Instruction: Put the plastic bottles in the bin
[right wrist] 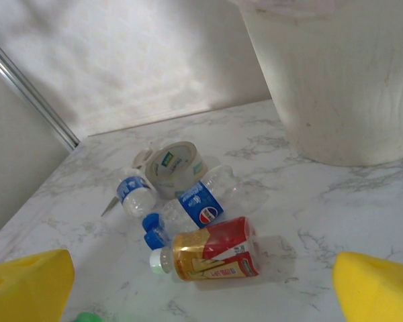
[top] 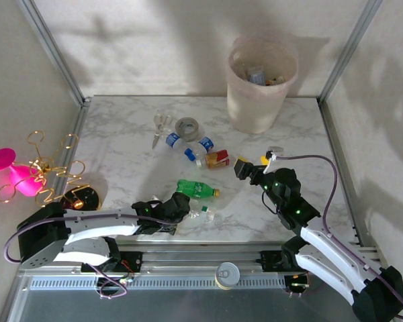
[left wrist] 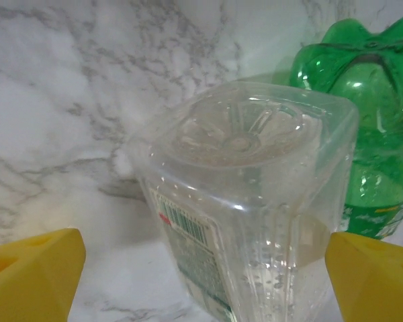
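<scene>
A clear bottle (left wrist: 248,201) with a barcode label lies base-forward between my left gripper's (left wrist: 205,268) yellow fingers (left wrist: 33,275). The jaws stand open on either side; the left finger is clear of it, the right one close against its side. Right beside it lies a green bottle (left wrist: 363,100) (top: 196,189). My right gripper (right wrist: 201,288) (top: 253,162) hangs open and empty, near a bottle with a red and gold label (right wrist: 211,249). Beyond that lie two clear bottles with blue labels (right wrist: 201,204) (right wrist: 133,191). The bin (top: 262,84), holding several items, stands at the back right.
A grey tape roll (top: 187,127) and scissors (top: 160,127) lie just behind the blue-label bottles. Metal frame posts (top: 54,50) and walls close in the marble table (top: 121,154). A pink and gold object (top: 27,174) stands off the table's left edge.
</scene>
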Available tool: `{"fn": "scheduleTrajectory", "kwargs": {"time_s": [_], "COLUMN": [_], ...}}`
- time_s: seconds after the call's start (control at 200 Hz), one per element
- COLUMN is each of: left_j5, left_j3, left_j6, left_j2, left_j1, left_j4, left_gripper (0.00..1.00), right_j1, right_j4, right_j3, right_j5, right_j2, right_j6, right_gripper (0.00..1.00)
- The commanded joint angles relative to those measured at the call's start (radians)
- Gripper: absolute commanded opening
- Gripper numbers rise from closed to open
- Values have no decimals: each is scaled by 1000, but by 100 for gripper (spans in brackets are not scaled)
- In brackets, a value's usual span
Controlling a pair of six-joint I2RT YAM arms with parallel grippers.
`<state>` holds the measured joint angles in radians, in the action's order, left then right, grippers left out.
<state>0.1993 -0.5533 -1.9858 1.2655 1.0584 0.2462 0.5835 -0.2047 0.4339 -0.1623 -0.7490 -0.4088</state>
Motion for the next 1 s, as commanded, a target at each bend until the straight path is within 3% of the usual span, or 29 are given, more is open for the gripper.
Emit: {"fn": "scheduleTrajectory", "kwargs": {"time_s": [0.0, 0.25, 0.556, 0.751, 0.991], "left_j5": [-5, -69, -56, 8, 176], "left_j3": [-31, -116, -157, -180, -234], "left_j6": [-7, 116, 170, 203, 349], "left_j2": [61, 204, 243, 200, 91], "left_j1": [-40, -110, -142, -143, -138], "left_j4": [42, 27, 23, 41, 22], "left_gripper": [91, 83, 46, 34, 32], "right_j1": [7, 7, 7, 7, 7], "right_j4": [-11, 11, 35, 18, 13], "right_j3": [-1, 3, 35, 48, 67], "right_j5": [-9, -22, -41, 14, 122], "right_j2": [-18, -29, -38, -62, -73], "right_j6": [-4, 2, 37, 65, 105], "right_gripper": [99, 99, 99, 99, 99]}}
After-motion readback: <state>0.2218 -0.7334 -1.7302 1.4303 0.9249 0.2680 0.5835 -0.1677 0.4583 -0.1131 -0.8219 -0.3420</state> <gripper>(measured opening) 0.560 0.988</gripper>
